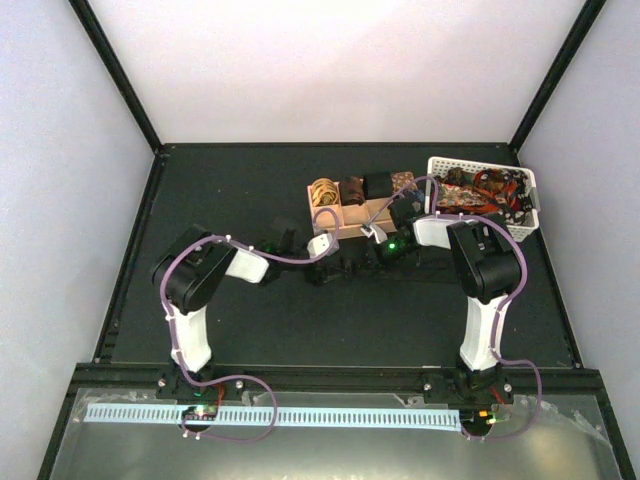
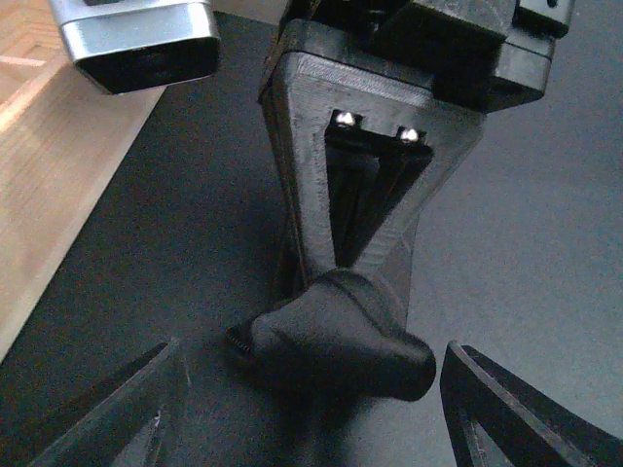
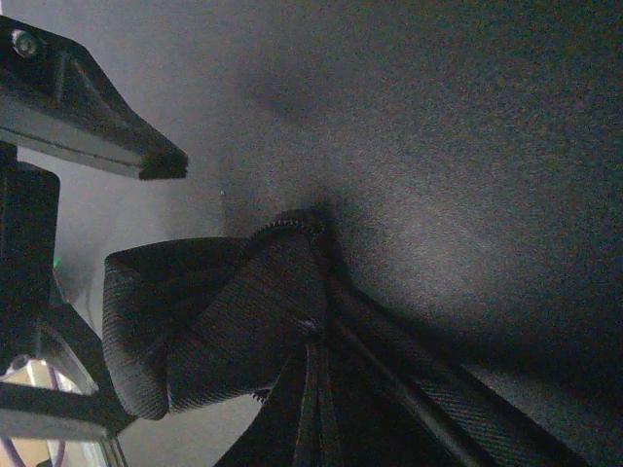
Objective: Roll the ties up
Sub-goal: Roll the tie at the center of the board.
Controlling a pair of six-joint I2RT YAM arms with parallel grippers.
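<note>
While 1 dark tie [image 2: 331, 341] is laid on the black mat [image 1: 250, 320], 4 coiled ties [image 1: 353, 189] are kept in the wooden tray [image 1: 362, 216] — those tangled in the white basket [image 1: 480, 162] cannot be counted. The left gripper [image 2: 311, 365] is spread wide, nothing touched; the right gripper [image 3: 146, 292] is set around the tie's fold — grip unclear.

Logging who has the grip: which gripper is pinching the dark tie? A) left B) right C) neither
B: the right gripper closes its tips on the dark tie, while the left gripper stands open, with a finger on either side of it.
</note>
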